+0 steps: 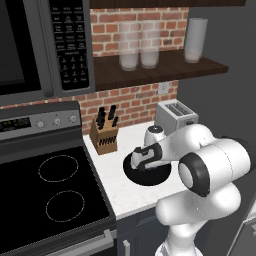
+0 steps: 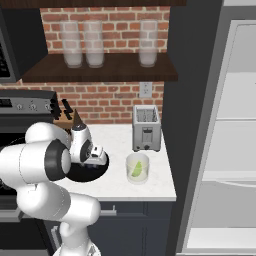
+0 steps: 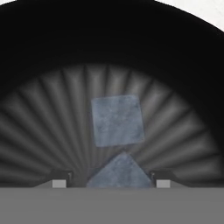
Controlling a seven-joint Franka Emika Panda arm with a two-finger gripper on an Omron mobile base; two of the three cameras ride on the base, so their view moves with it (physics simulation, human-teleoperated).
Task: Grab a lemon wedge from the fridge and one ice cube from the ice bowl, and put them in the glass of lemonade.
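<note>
Ice cube (image 3: 119, 172) is bracketed by the gripper (image 3: 108, 183) inside the ice bowl (image 3: 109, 43); whether it is pinched cannot be told.

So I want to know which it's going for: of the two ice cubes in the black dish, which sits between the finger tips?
The ice cube at the bottom of the hand view, corner up, between the gripper tips. The other cube lies flat, farther out in the ice bowl.

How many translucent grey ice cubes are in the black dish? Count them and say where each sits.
2. One translucent grey ice cube lies near the middle of the shallow round black dish; the second ice cube sits between the gripper fingertips. More may be hidden outside the hand view.
</note>
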